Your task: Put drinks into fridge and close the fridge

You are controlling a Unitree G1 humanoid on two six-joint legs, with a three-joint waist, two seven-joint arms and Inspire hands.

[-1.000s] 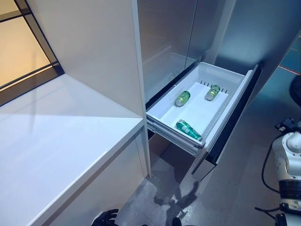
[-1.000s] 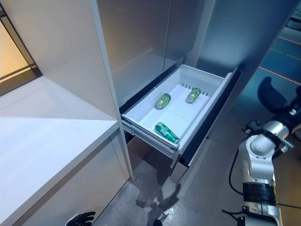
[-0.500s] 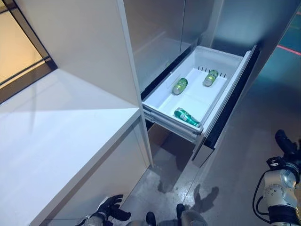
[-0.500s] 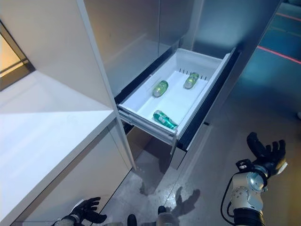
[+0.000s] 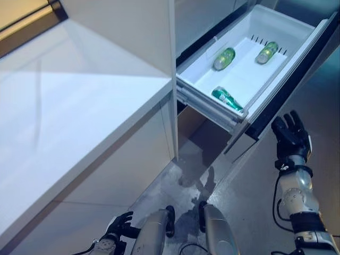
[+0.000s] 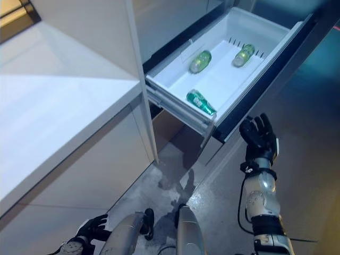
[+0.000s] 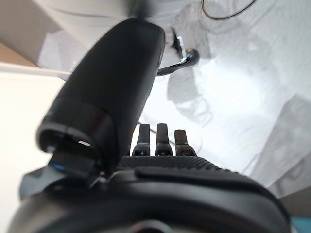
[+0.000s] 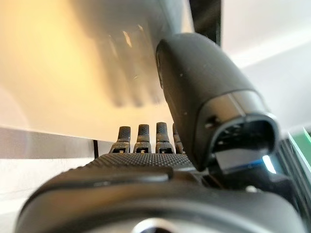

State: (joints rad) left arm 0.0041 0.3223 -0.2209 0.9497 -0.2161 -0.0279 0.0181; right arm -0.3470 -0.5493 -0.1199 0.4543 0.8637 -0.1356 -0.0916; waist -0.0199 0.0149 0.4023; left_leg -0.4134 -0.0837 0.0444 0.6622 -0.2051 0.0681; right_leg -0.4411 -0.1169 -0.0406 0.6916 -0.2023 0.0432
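Observation:
The fridge's white drawer [image 5: 276, 21] stands pulled out. Green cans lie on their sides in it: one near the front [image 5: 227, 98], two further back [image 5: 224, 58] [image 5: 266, 52]. My right hand [image 5: 290, 135] is raised, open and empty, fingers straight, just in front of the drawer's dark front panel [image 5: 297, 79], close to it but apart; it also shows in the right wrist view [image 8: 146, 141]. My left hand [image 5: 120, 224] hangs low near the floor, open and empty, fingers relaxed; it also shows in the left wrist view [image 7: 158, 138].
A white counter [image 5: 69, 117] runs along the left, its corner next to the drawer. A white cabinet wall [image 5: 127, 26] rises between counter and fridge. Grey floor [image 5: 249, 202] lies below and in front of the drawer.
The camera has tilted down and shifted. My right hand has come down from higher at the right to just before the drawer's front. The cans have not moved in the drawer.

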